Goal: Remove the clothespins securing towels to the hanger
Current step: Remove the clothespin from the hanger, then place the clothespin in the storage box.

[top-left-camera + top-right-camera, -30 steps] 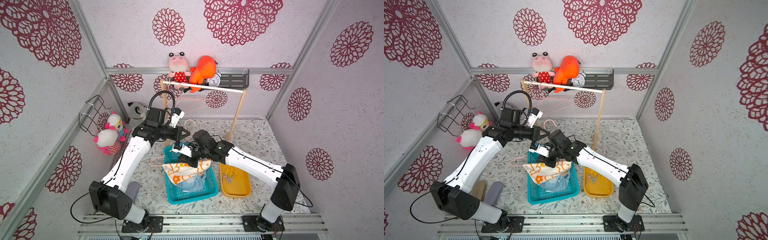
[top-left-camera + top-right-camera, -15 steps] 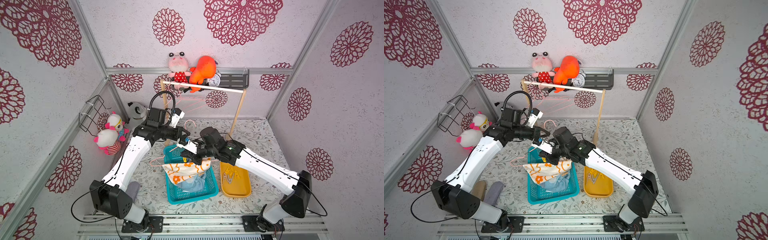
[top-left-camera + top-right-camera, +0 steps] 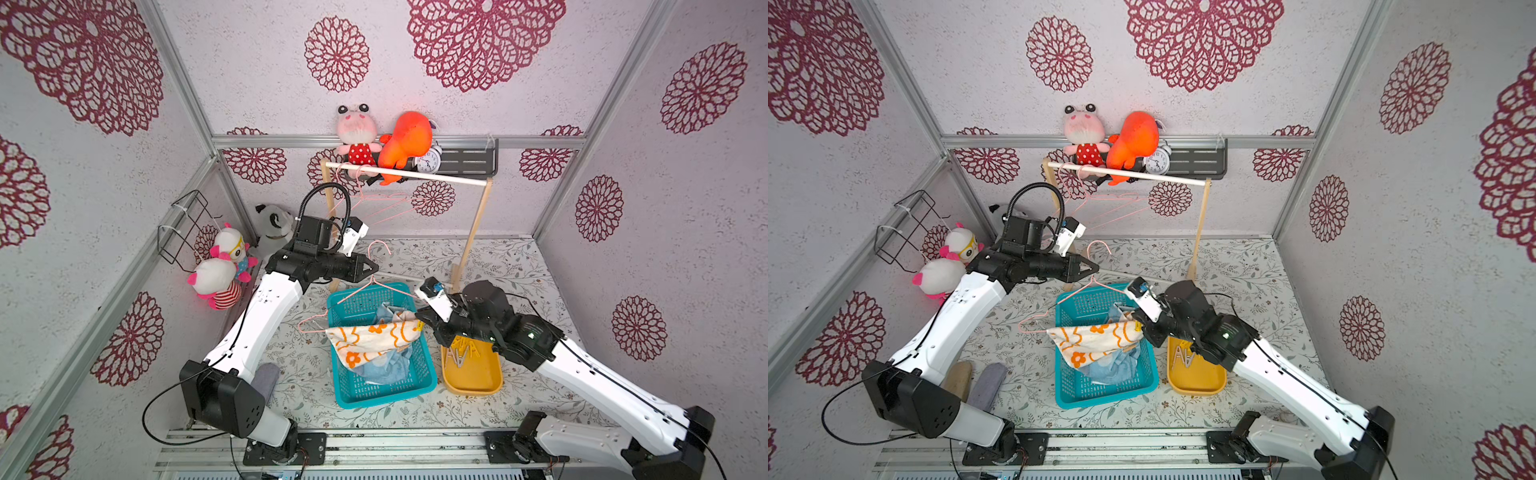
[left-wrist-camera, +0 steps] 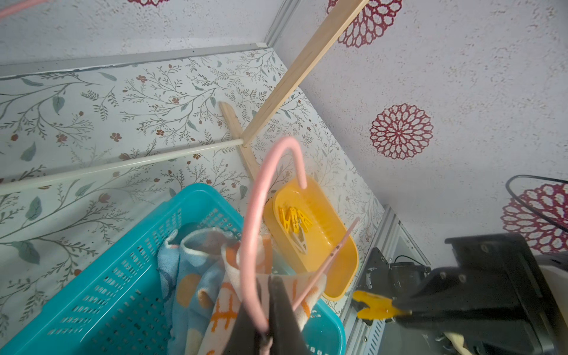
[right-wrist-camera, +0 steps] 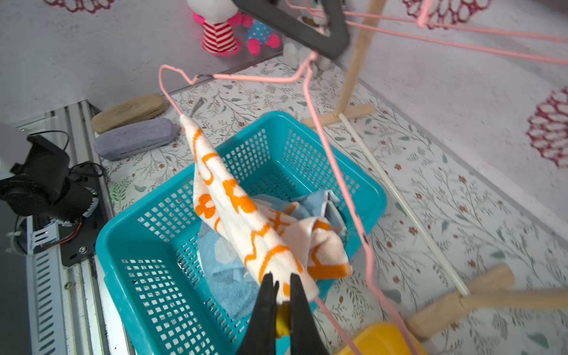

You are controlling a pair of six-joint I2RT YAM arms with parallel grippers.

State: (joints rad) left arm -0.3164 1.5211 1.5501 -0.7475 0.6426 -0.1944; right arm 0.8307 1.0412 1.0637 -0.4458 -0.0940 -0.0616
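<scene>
A pink wire hanger (image 4: 246,246) was held above a teal perforated plastic basket (image 3: 386,397). It was gripped at its neck, just under the hook, by the left gripper (image 3: 374,267), whose black jaws were pressed together on the wire. A white terry towel with orange prints (image 3: 374,336) was draped along the hanger's lower bar and sagged into the basket. Its lower folds were rested on the light blue towels (image 3: 390,365) heaped inside. At the towel's end nearest the basket's wall on the right arm's side, a small yellow plastic clothespin (image 4: 372,304) was pinched by its handles between the closed jaws of the right gripper (image 5: 280,282). In the left wrist view its mouth was seen just clear of the cloth. Just beside that same wall of the basket, a yellow oval plastic tray (image 3: 473,380) was set on the floral-patterned tabletop (image 3: 498,266). Several more yellow and pale clothespins (image 4: 295,219) were laid in it.
</scene>
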